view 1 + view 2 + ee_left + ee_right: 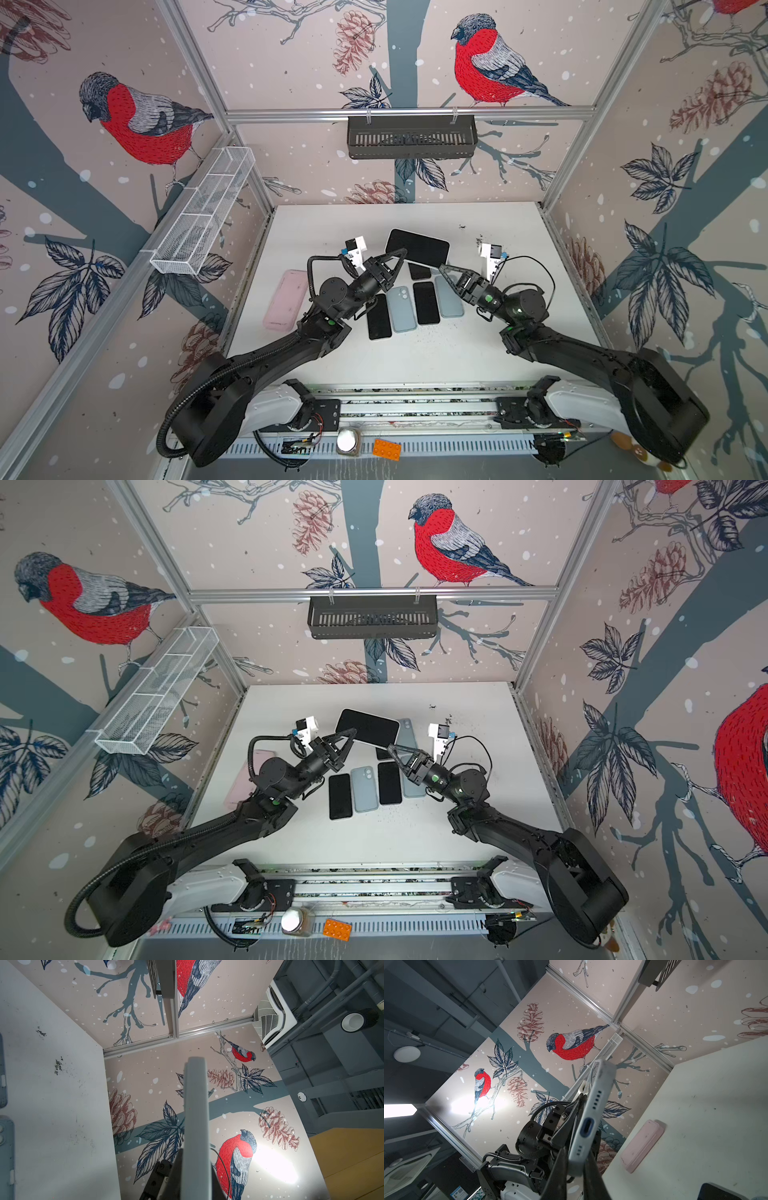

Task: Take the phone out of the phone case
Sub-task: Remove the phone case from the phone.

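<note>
A phone (417, 248) (368, 728) with a black screen sits in a pale grey-blue phone case and hangs tilted above the table's middle in both top views. My left gripper (401, 253) (353, 731) is shut on its left end. My right gripper (444, 268) (391, 748) is shut on its right corner. In the left wrist view the phone case (195, 1115) runs edge-on out of my left gripper (193, 1167). The right wrist view shows the end of the phone case (588, 1122) with the charging port, clamped in my right gripper (576, 1159).
Under the arms several phones and cases lie in a row: a black phone (379, 316), a blue-grey case (402, 308), another black phone (426, 302). A pink case (286, 305) (642, 1145) lies at the left. A wire basket (203, 212) and black shelf (411, 137) hang on the walls.
</note>
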Controlling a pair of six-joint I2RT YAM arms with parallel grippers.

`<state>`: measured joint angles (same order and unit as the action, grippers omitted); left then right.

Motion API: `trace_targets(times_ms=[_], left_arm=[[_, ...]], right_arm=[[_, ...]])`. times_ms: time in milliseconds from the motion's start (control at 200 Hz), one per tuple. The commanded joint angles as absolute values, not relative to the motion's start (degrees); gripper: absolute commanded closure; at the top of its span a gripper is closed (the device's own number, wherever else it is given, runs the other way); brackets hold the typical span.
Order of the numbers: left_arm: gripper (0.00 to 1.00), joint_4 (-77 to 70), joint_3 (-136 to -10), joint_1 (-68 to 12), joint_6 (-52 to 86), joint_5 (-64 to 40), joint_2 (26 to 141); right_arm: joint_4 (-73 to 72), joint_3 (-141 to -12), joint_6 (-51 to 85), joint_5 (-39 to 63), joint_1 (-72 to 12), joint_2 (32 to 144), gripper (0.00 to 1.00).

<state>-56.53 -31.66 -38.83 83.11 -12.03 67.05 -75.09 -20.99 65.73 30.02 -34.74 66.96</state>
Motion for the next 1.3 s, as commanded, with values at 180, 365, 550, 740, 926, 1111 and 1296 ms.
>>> trace_targets(times_ms=[180, 365, 550, 740, 926, 1111, 1296], left_arm=[[1.00, -48.83, -36.20, -39.96, 83.53, -9.96, 63.89], [1.00, -46.50, -37.81, -40.91, 82.58, -10.18, 64.41], [1.00, -45.79, -38.56, -41.06, 82.07, -11.02, 65.11], [1.00, -45.53, -39.42, -41.48, 81.56, -12.45, 66.08], [1.00, -46.91, -39.37, -41.35, 81.02, -14.36, 66.50], [1.00, -46.85, -39.94, -37.90, 80.68, -20.58, 67.03], [1.00, -48.72, -38.51, -34.62, 81.54, -25.28, 67.73]], right_arm=[[-79.32, -18.20, 44.66, 39.22, -36.98, 65.10, 0.93], [-79.54, -17.84, 37.58, 41.62, -37.88, 65.21, 0.97], [-74.57, -18.76, 32.81, 41.56, -37.32, 64.02, 0.98], [-73.14, -20.45, 33.06, 40.48, -35.30, 63.88, 0.98], [-68.94, -21.26, 34.63, 39.45, -33.38, 62.71, 0.82], [-56.60, -17.76, 37.64, 34.06, -27.84, 56.42, 0.54], [-45.39, -16.99, 43.34, 30.85, -21.15, 46.84, 0.36]])
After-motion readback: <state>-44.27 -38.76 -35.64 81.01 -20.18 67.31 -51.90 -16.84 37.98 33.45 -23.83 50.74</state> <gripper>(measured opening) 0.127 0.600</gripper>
